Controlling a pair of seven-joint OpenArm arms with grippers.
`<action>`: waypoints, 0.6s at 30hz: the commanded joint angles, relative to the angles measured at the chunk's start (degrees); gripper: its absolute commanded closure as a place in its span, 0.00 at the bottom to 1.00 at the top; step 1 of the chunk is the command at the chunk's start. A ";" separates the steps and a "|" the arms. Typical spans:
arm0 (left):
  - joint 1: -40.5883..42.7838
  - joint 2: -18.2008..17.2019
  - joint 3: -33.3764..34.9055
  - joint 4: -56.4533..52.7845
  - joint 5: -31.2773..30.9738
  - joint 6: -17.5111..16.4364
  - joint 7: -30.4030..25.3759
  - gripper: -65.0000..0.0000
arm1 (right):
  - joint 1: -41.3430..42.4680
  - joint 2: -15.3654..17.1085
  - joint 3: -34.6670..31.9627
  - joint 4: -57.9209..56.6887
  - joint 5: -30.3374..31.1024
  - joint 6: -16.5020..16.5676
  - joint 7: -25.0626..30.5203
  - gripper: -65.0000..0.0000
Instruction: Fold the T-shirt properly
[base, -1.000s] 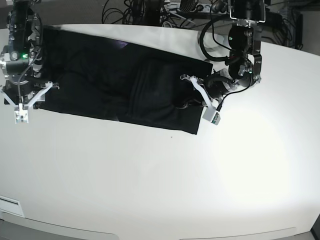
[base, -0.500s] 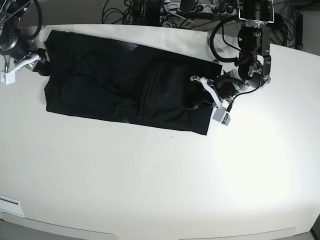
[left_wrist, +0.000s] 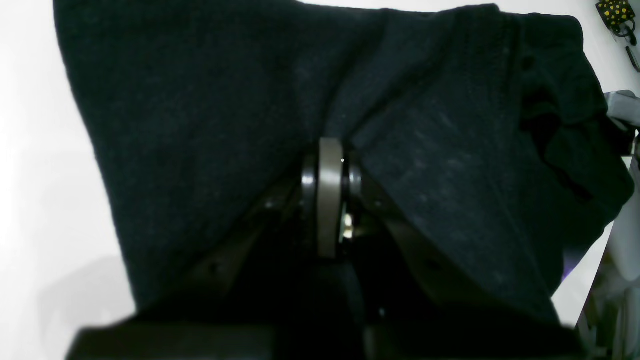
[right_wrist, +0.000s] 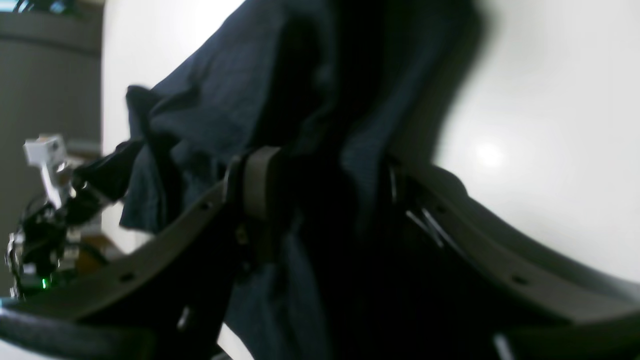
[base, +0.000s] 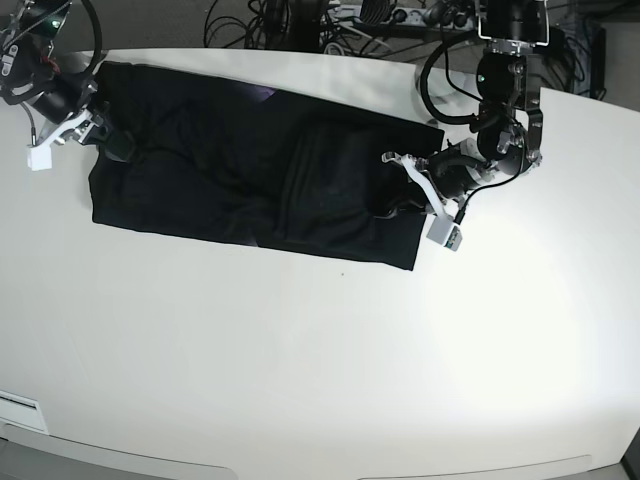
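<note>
— Black T-shirt (base: 250, 180) lies along the tabletop's (base: 320, 360) far edge; right claw (base: 95, 135) has swung back onto its end, jaws around cloth.
— Left claw (base: 405, 200) stays clamped on the other end.

Right gripper (base: 100, 135) no longer hovers over the shirt's (base: 250, 180) near-left edge; it now sits at the middle of the left edge, tipped sideways, jaws around a bunched fold there. Left gripper (base: 400, 190), clamped on the right edge, sits slightly further right than a second ago, taking that edge with it. The shirt now lies shifted slightly right, left edge partly covered by the right gripper.
</note>
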 joint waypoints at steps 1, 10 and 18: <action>-0.15 -0.63 -0.15 0.15 2.29 0.85 2.34 1.00 | 0.37 0.46 -0.74 0.37 -0.76 0.09 -0.94 0.56; -0.17 -0.63 -0.15 0.15 1.86 0.20 2.32 1.00 | 4.85 0.57 -3.37 0.39 -0.76 1.33 -2.97 0.78; -1.57 -0.63 -0.15 0.15 -13.64 -10.01 5.38 0.97 | 7.89 6.10 -3.37 2.03 -2.32 1.11 -4.59 1.00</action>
